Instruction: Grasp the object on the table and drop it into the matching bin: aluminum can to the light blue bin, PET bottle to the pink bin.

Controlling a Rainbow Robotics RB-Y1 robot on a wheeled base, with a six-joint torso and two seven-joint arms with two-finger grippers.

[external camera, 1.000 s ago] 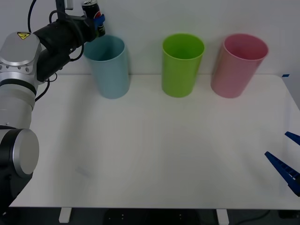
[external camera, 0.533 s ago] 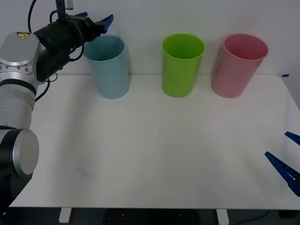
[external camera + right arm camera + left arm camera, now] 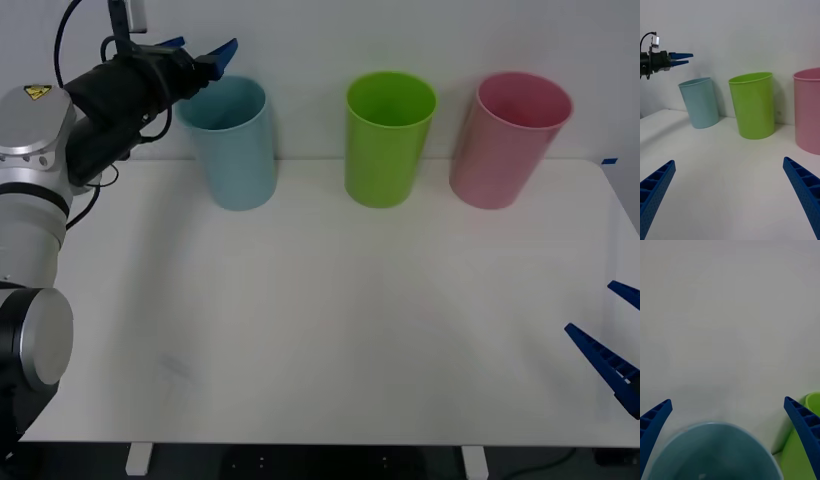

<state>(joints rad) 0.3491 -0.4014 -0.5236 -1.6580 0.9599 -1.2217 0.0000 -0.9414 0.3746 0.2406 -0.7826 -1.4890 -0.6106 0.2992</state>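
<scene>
White table [image 3: 330,330] bears the tall, tapering light blue bin [image 3: 233,145].

Lime green bin [image 3: 390,137] and pale wall [image 3: 420,35] — the bystanders.

The lime green bin stands upright on the far part of the white surface, middle of a row of three and apart from both neighbours; it is round, open-topped and tapers toward its base, with nothing visible inside from the front view. From the right wrist view the same green bin [image 3: 752,105] throws a soft shadow on the wall behind it. A plain, pale wall runs behind the row — unmarked. Below the near edge, white frame legs [image 3: 139,459] show against a dark floor [image 3: 300,463].
</scene>
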